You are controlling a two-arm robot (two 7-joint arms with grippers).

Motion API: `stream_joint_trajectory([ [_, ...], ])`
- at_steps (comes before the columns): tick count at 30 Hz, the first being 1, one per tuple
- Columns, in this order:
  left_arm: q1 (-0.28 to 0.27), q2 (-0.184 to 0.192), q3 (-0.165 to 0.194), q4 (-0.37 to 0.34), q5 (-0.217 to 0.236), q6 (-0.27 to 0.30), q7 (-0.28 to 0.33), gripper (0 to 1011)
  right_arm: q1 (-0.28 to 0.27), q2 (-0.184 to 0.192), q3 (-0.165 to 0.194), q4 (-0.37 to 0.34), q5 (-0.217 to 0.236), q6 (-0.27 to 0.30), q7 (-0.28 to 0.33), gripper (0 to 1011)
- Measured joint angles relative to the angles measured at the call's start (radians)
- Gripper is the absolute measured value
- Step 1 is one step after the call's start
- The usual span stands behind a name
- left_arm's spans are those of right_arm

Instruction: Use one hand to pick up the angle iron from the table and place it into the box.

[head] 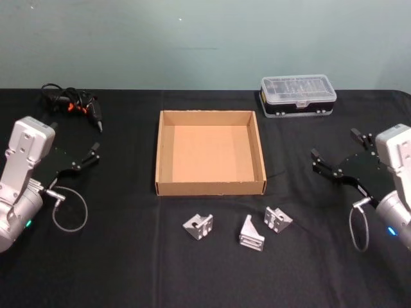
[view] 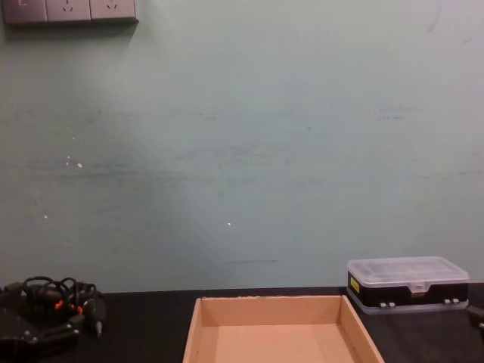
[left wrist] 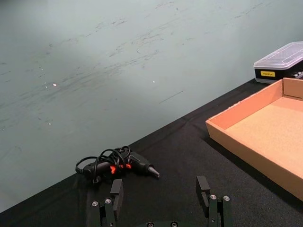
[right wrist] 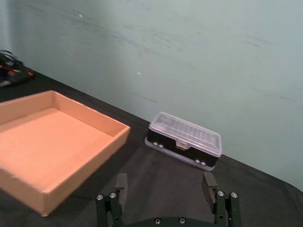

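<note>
left hand (head: pixel 74 138) and right hand (head: pixel 334 144) both spread and empty; three angle irons (head: pixel 252 233) lay unpicked

the angle irons sat close together on the matte black desk (head: pixel 128 256), just in front of the box (head: pixel 156 154). they looked like small, hard, silvery metal with ribbed, slanted faces, so a pinch could have slipped off one or knocked its neighbour. the box's low, light cardboard wall could have been clipped and shoved on the way in.
</note>
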Motion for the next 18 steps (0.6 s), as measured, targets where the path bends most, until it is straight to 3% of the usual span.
stream_joint_trajectory([
  [6, 0.000, 0.000, 0.000, 0.000, 0.000, 0.000, 0.000, 1011, -0.089, 0.053, 0.046, -0.109, 0.044, 0.007, 0.036, 1004],
  [12, 0.000, 0.000, 0.000, 0.000, 0.000, 0.000, 0.000, 1011, -0.183, 0.123, 0.086, -0.213, 0.086, 0.050, 0.087, 1004],
  [18, 0.000, 0.000, 0.000, 0.000, 0.000, 0.000, 0.000, 1011, -0.245, 0.168, 0.097, -0.285, 0.113, 0.105, 0.135, 1004],
])
